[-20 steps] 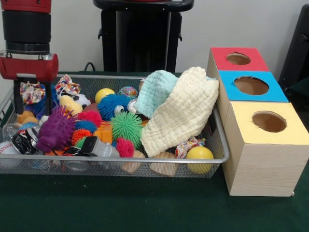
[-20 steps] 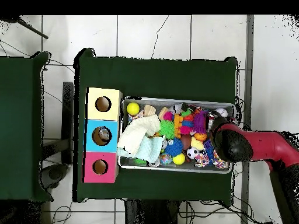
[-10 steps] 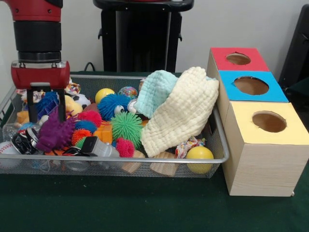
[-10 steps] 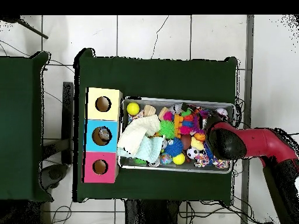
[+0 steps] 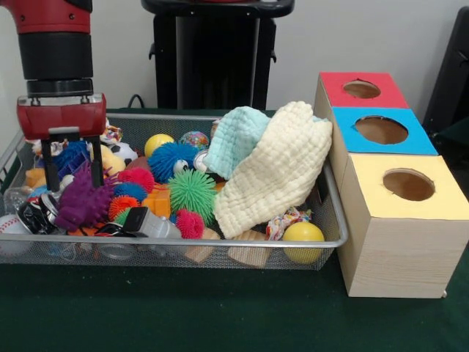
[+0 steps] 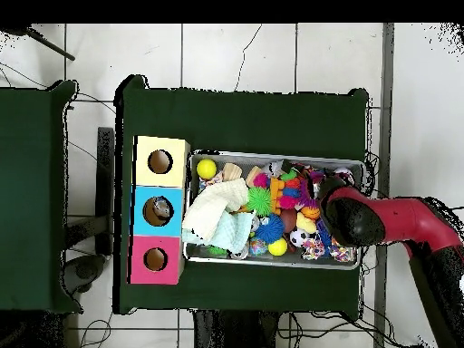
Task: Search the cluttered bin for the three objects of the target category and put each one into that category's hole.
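Observation:
My gripper (image 5: 73,183) hangs open over the left end of the wire bin (image 5: 220,240). Its two black fingers (image 5: 50,167) straddle the top of a purple spiky toy (image 5: 82,205); nothing is held. A blue spiky ball (image 5: 72,155) sits just behind the fingers. Further right lie a second blue spiky ball (image 5: 168,160), a green one (image 5: 192,191) and a small pink one (image 5: 189,224). Beside the bin stand the red box (image 5: 337,86), blue box (image 5: 344,125) and yellow box (image 5: 366,202), each with a round hole. From above, my arm (image 6: 362,217) hides the gripper.
A cream cloth (image 5: 275,172) and a mint cloth (image 5: 234,138) are piled over the bin's right half. Yellow balls (image 5: 303,236), wooden blocks (image 5: 249,254), a soccer ball (image 5: 123,152) and a baseball (image 5: 11,227) fill the bin. A black stand (image 5: 212,51) rises behind.
Over the last second the gripper moved to the right in the front view at about the same height, over the purple spiky toy. It has stayed open.

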